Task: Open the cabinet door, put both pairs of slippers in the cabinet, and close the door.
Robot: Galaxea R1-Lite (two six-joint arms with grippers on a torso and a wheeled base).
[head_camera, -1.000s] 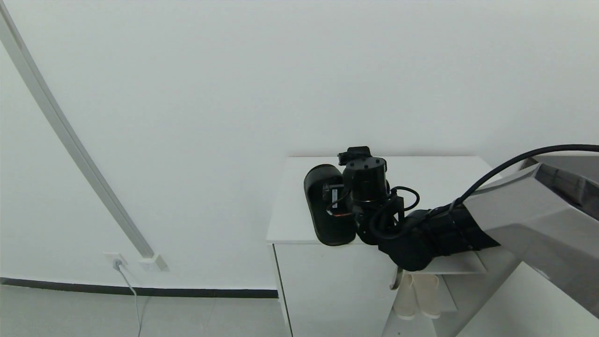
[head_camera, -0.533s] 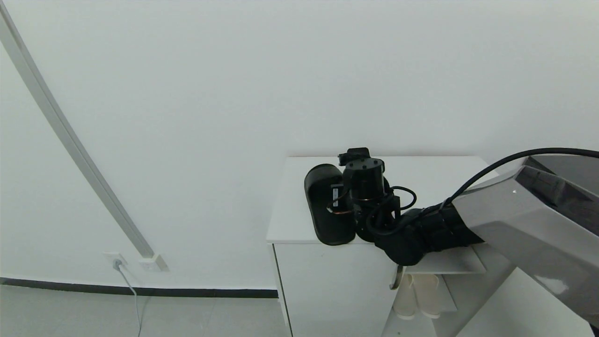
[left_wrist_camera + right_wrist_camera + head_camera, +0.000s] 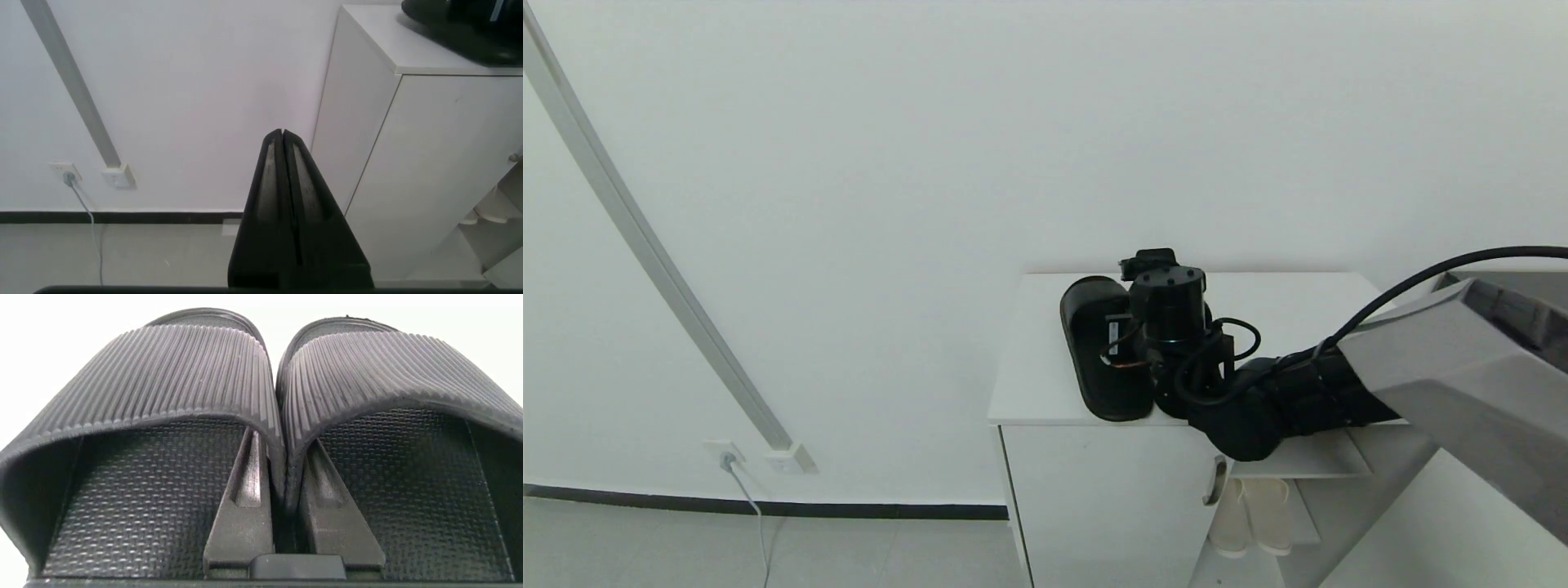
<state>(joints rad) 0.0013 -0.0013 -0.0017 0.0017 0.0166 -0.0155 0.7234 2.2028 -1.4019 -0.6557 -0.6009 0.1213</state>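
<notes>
The right fingers (image 3: pixel 243 502) pinch the adjoining straps of the black slippers (image 3: pixel 1104 359) at the cabinet (image 3: pixel 1282 310) top. The white slippers (image 3: pixel 1250 514) sit on its inner shelf. The left fingers (image 3: pixel 274 196) are pressed together, empty.

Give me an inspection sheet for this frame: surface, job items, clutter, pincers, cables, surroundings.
Surface: white cabinet top.
Job's things: black slippers side by side at the top's front left; white slippers on a shelf inside; right door open, left door closed.
Clutter: nothing seen.
Pincers: right pincer shut on the black slippers, one finger in each, pinching their inner walls together; left pincer shut, empty, aimed at the wall beside the cabinet.
Cables: black cable along the right arm; white cord from the socket to the floor.
Surroundings: white wall, slanted trunking, dark skirting, grey floor.
</notes>
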